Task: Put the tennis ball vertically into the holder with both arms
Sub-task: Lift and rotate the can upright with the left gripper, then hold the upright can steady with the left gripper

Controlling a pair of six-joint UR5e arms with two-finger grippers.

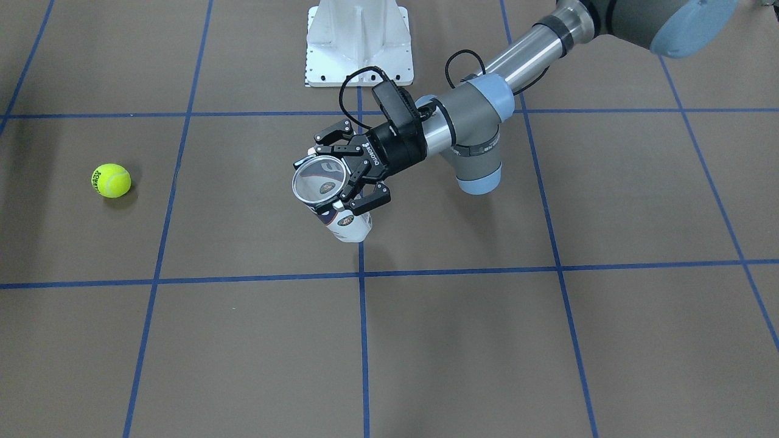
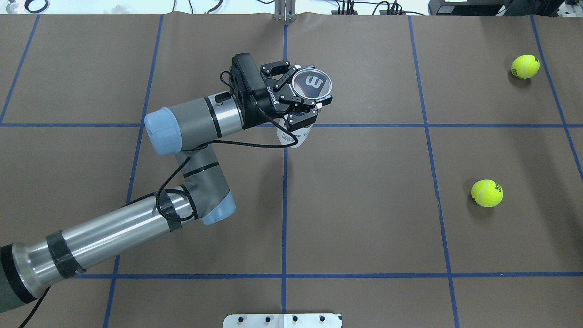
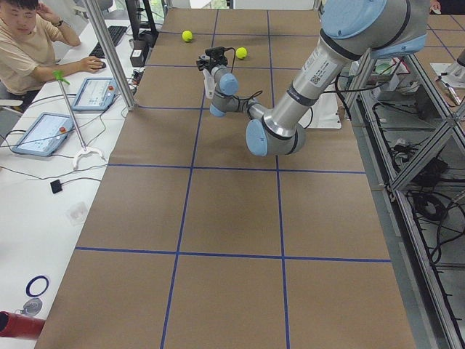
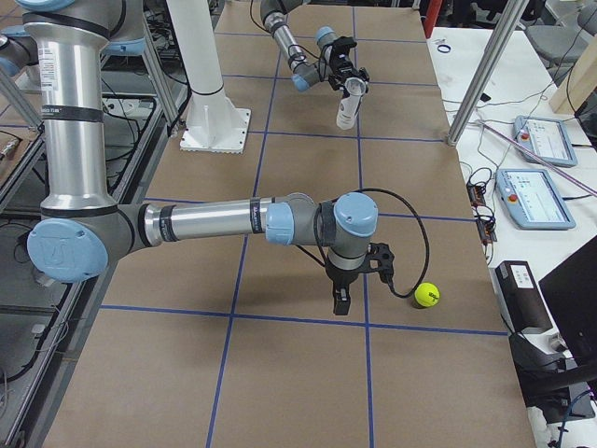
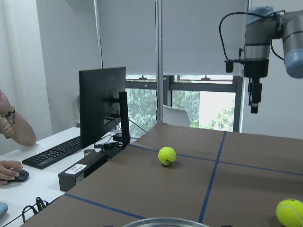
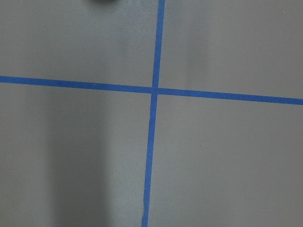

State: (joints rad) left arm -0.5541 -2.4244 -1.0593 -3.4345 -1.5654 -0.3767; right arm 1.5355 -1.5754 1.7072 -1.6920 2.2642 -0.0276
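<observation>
My left gripper [image 1: 341,176] [image 2: 305,98] is shut on the holder [image 1: 350,225] [image 2: 296,134], a white can held upright above the table's middle with its open metal rim [image 5: 165,221] on top. One tennis ball [image 1: 111,180] [image 2: 487,193] lies on the table to the robot's right, and a second tennis ball [image 2: 525,66] [image 4: 427,295] lies farther out. My right gripper [image 4: 342,301] [image 5: 254,101] hangs pointing down above the table beside that farther ball. Its fingers are too small to tell whether they are open. The right wrist view shows only brown table and blue tape.
The white pedestal base [image 1: 359,42] stands at the robot's side of the table. A person [image 3: 29,43] sits at a desk with a monitor [image 5: 102,106], keyboard and tablets [image 3: 40,134] beyond the far edge. Metal posts [image 3: 109,51] stand along that edge.
</observation>
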